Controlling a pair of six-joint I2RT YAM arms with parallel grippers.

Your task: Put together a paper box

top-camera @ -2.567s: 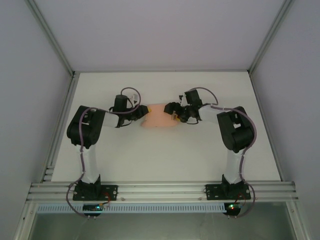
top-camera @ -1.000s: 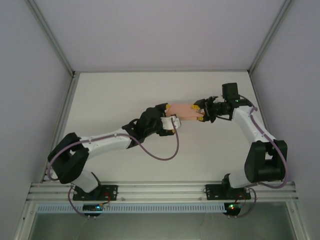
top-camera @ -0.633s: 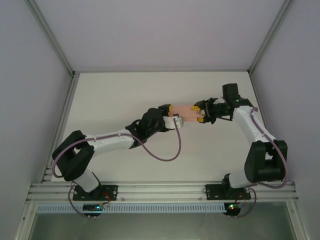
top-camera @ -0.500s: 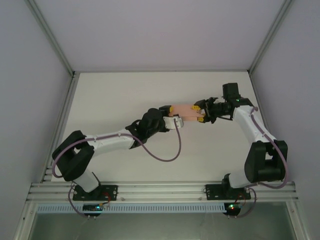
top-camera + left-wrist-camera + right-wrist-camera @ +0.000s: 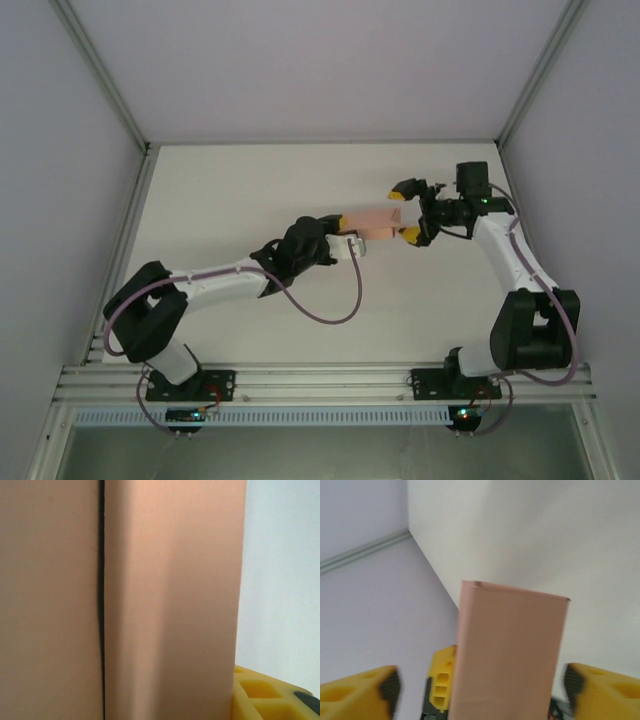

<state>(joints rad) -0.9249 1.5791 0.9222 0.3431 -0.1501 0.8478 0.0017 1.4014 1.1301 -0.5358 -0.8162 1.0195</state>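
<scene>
Top view: salmon-pink thin-card paper box (image 5: 378,224) sits mid-table, over the white table (image 5: 230,190), lying lengthwise between the two pincers. From here I can't tell if it rests on the table or is lifted.

The left gripper (image 5: 346,243) is at the box's left end, fingers closed onto the card. The right gripper (image 5: 408,212) is at the right end, yellow fingertips spread wide. One is beyond the box and one just beside its corner, with no grip.

Left wrist view: close-up of the box (image 5: 165,600) face with a dark vertical seam where two panels meet. A yellow finger pad (image 5: 265,695) presses at its right edge, with wall (image 5: 280,555) beyond.

Right wrist view: box (image 5: 510,650) end-on, closed and rectangular. The right gripper (image 5: 480,682) fingers stand well apart on either side, clear of the card. One yellow left gripper pad (image 5: 441,685) lies against the box's left side.
</scene>
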